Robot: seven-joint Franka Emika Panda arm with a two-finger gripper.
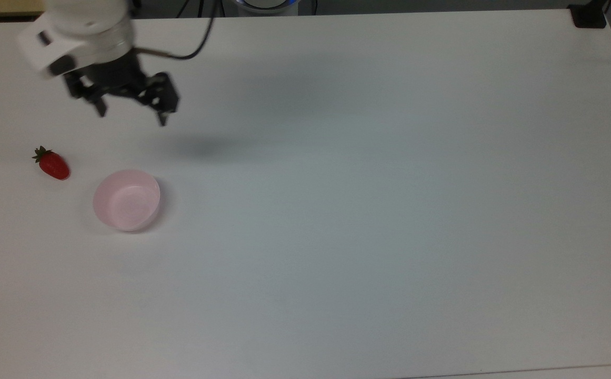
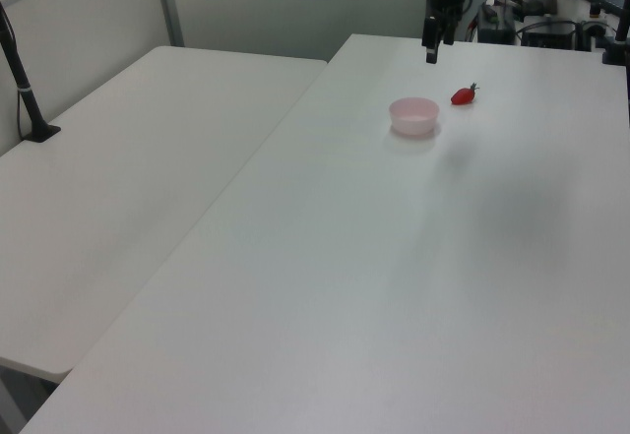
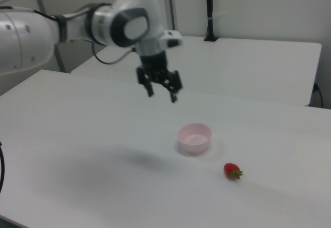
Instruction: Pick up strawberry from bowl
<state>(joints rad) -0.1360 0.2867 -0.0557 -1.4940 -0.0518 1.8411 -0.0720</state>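
The white table (image 1: pixel 368 210) carries everything here. Above it the white and grey arm (image 3: pixel 77 26) reaches out, its gripper (image 1: pixel 131 111) raised clear of the surface, fingers spread wide with nothing between them. The pale pink bowl (image 1: pixel 126 200) sits upright on the table with nothing in it. The strawberry (image 1: pixel 52 164) lies on its side on the tabletop, near the bowl on the top view's left, well apart from the gripper
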